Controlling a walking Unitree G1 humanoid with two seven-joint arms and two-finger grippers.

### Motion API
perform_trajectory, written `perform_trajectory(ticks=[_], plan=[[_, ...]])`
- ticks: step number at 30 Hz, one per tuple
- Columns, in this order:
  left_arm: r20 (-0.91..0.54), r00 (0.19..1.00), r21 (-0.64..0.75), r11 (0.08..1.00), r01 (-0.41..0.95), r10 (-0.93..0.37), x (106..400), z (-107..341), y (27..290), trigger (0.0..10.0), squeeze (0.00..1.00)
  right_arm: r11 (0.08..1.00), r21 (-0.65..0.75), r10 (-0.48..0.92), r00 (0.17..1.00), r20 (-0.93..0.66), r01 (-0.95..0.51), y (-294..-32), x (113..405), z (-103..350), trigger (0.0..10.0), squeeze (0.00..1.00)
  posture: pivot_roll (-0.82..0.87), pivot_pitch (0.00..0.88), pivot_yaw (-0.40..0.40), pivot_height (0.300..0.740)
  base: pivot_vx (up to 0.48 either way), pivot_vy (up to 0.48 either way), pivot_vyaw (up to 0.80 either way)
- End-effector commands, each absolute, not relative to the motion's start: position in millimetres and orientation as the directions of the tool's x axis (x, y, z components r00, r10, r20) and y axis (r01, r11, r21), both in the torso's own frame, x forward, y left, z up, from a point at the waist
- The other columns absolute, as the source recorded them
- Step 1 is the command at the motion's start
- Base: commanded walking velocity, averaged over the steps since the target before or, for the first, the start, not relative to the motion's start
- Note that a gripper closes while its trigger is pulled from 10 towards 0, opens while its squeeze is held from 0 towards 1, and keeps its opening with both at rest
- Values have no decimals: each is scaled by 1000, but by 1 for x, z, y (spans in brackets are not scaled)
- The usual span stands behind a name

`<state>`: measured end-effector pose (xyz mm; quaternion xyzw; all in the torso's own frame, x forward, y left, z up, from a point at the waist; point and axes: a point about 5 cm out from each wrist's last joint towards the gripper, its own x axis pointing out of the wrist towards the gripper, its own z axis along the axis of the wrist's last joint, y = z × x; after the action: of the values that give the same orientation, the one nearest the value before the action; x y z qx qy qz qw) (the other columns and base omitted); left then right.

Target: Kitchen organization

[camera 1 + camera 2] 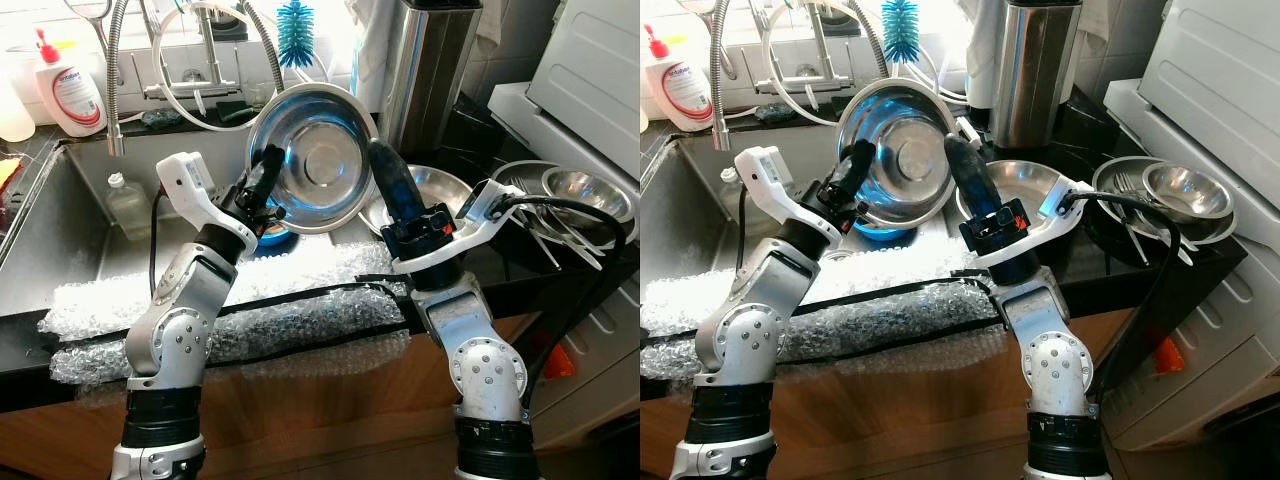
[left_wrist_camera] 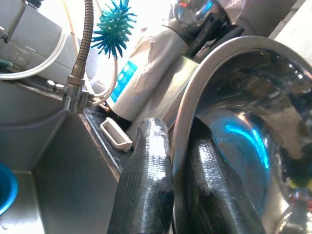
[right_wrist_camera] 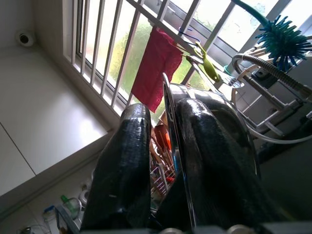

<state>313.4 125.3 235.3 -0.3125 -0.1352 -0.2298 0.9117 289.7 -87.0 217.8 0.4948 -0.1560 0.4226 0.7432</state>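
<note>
Kitchen counter with a steel sink (image 1: 70, 215) at the robot's left; bubble wrap (image 1: 230, 300) lies along the counter's front edge, crossed by black straps. Inside the sink basin stands a clear plastic bottle (image 1: 128, 205); contents not discernible. A white soap bottle with a red pump (image 1: 68, 90) stands on the ledge behind the sink, near the flexible faucet hose (image 1: 118, 70). A teal bottle brush (image 1: 295, 30) rises behind the drainer area, beside a tall steel canister (image 1: 428, 70). The left arm holds one large steel bowl (image 1: 315, 160) tipped up on its edge above the drainer, its hollow facing the robot; it appears empty. Left gripper (image 1: 262, 178) is clamped on the bowl's left rim: the left wrist view shows one finger (image 2: 146, 185) outside the rim and the other inside. Right gripper (image 1: 392, 185) is open around the right rim, with fingers (image 3: 124, 165) on either side of the thin edge. Below the held bowl sits a blue object (image 1: 270, 238), partly hidden. A second steel bowl (image 1: 435, 192) rests behind the right gripper. Further right, a smaller steel bowl (image 1: 588, 192) sits in a round dish with forks (image 1: 545, 240) lying under it.
</note>
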Motion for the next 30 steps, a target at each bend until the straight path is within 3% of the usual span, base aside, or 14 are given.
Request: perform_trajectory(ticks=[1,2,3,11,14,15,16,17,18,20,23,24,26,30], plan=[[394,881,-507,737,448,-264,317,240,137,0,0,144,588,499,571,651,-796,-81,289,221,10000,1000,-47,0,-6,740,0,0,0],[394,881,-507,737,448,-264,317,240,137,0,0,144,588,499,571,651,-796,-81,289,221,10000,1000,-47,0,-6,740,0,0,0],[402,883,-511,742,435,-241,318,242,140,0,0,159,593,497,583,643,-790,-81,290,220,10000,0,-50,0,-6,740,0,0,0],[426,887,-543,735,407,-177,320,248,146,0,0,187,598,488,602,632,-779,-82,292,218,10000,0,-50,0,-6,740,0,0,0],[432,873,-642,756,123,225,326,267,197,0,0,224,608,493,626,604,-762,-84,293,214,10000,0,-53,0,-8,740,0,0,0],[420,859,-638,769,51,292,326,268,206,1686,0,231,608,495,630,598,-759,-84,293,213,10000,0,-53,0,-7,740,0,0,0],[420,859,-638,769,51,292,326,268,206,1686,0,231,608,495,630,598,-759,-84,293,213,10000,0,-53,0,-7,740,0,0,0],[414,856,-598,802,0,309,327,267,210,7529,0,242,608,496,635,592,-756,-84,293,213,10000,0,-52,0,-7,740,0,0,0],[412,856,-556,830,-35,313,328,265,212,10000,0,252,607,497,639,587,-754,-84,293,213,10000,0,-52,0,-7,740,0,0,0],[408,869,-371,920,-124,281,333,260,210,10000,0,384,562,519,675,524,-732,-84,296,212,10000,0,-53,0,-6,740,0,0,0],[401,880,-262,952,-156,254,337,256,207,10000,0,455,520,527,690,496,-722,-83,296,212,10000,0,-57,0,-6,740,0,0,0],[372,900,-97,973,-208,229,343,248,204,10000,0,565,434,533,712,458,-702,-84,294,215,10000,0,-64,0,-4,740,0,0,0],[372,900,-97,973,-208,229,343,248,204,10000,0,565,434,533,712,458,-702,-84,294,215,10000,0,-64,0,-4,740,0,0,0],[313,922,63,964,-259,227,353,232,205,10000,0,697,315,522,758,392,-644,-90,291,214,10000,0,-73,0,-2,740,0,0,0]])
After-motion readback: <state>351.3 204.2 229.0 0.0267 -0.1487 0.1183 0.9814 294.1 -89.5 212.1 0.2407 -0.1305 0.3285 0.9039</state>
